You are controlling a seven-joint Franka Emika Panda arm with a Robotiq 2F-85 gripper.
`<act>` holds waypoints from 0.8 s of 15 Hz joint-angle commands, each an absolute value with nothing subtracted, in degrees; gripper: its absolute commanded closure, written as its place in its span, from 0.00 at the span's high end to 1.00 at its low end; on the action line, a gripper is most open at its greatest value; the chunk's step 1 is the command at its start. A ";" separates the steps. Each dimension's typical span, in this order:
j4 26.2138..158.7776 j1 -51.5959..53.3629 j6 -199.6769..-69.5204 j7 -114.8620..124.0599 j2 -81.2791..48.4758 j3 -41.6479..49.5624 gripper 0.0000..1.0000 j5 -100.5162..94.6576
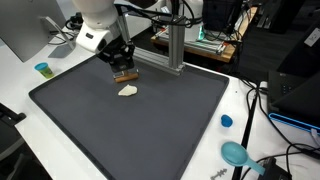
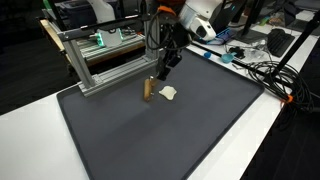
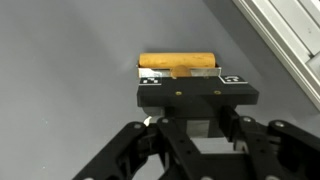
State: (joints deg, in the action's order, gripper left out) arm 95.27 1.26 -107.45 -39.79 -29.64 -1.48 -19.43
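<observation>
One wooden roller (image 3: 160,60) tight in our claw (image 3: 178,74), low over the grey mat (image 1: 150,130), a pale scrap (image 1: 128,91) nearby.

A short wooden cylinder (image 3: 178,62), smooth and tan-orange, is part of a roller pinched by its handle in the gripper (image 3: 183,80). In the wrist view it lies crosswise in the upper middle of the frame, with both ends within the width of the fingertips. In an exterior view the wooden cylinder (image 2: 148,91) shows just left of centre, low over the dark mat (image 2: 200,135). Whether it touches the mat cannot be told.
</observation>
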 commanded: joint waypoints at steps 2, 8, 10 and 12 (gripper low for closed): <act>95.02 0.24 -106.84 -39.21 -24.35 -2.67 0.21 -17.58; 86.58 -0.45 -104.81 -39.15 -28.38 -2.84 0.21 -14.05; 85.35 -1.03 -105.14 -39.53 -29.74 -3.13 0.21 -11.55; 85.15 -1.31 -105.81 -39.23 -30.57 -3.36 0.21 -9.78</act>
